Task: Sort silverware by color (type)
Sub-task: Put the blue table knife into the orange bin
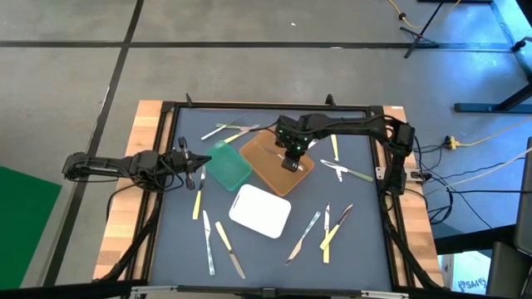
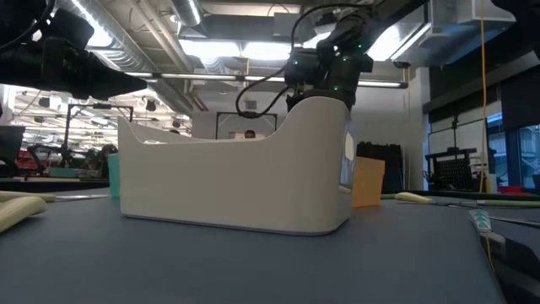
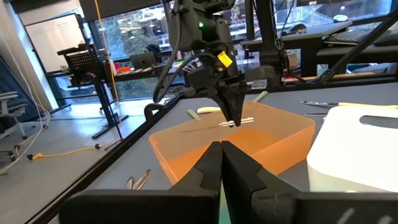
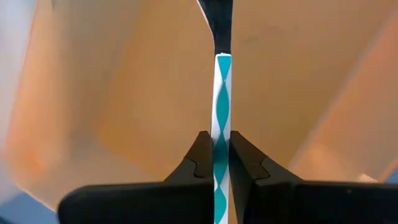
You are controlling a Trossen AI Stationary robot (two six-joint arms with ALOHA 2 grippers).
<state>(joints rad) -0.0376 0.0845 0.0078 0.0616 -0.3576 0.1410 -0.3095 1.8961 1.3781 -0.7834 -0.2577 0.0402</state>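
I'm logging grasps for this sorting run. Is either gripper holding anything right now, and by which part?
The right gripper pinches a white-and-teal patterned utensil partway along its handle, above the brown tray. The left gripper is shut on nothing.

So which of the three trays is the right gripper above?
The brown tray, the one between the green tray and the table's far side. The right gripper holds a utensil over it.

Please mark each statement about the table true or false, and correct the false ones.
1. The right gripper is shut on a piece of silverware above the brown tray. True.
2. The white tray holds several forks. False: nothing shows in it.
3. The left gripper is shut and holds nothing. True.
4. The green tray lies at the right edge of the table. False: it lies left of the brown tray.
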